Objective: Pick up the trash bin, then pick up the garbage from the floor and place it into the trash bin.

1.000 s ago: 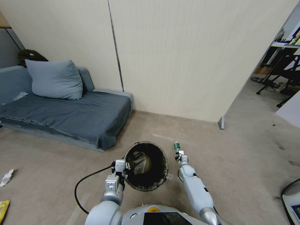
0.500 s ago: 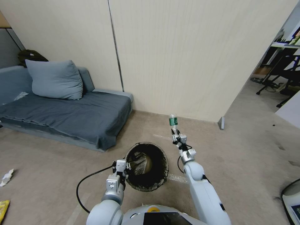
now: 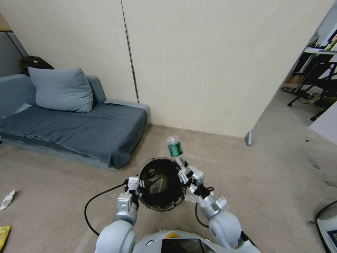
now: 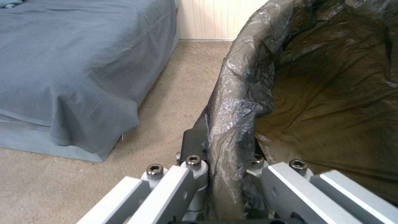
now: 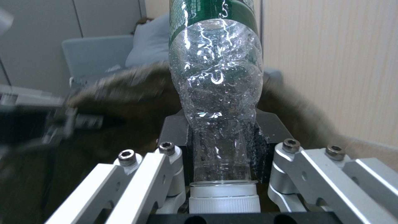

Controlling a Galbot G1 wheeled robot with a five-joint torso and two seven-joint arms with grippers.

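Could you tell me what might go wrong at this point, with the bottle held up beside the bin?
The right claw grips the bottle only at its neck, bottom up, so it could pivot or slip out. It sits at the trash bin rim's edge and may drop outside. The left claw pinches just rim and liner, so the bin could tip.

Left pincer (image 4: 226, 174) clamped on trash bin (image 4: 236, 102) rim.

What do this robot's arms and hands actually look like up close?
Both arms are smooth, rounded, silvery-white tubes. Each ends in a small hand, the left hand and the right hand, built from pale grey metal bars joined with dark hex bolts and tipped with black finger plates. A black cable loops beside the left arm, and a shorter one hangs by the right wrist.
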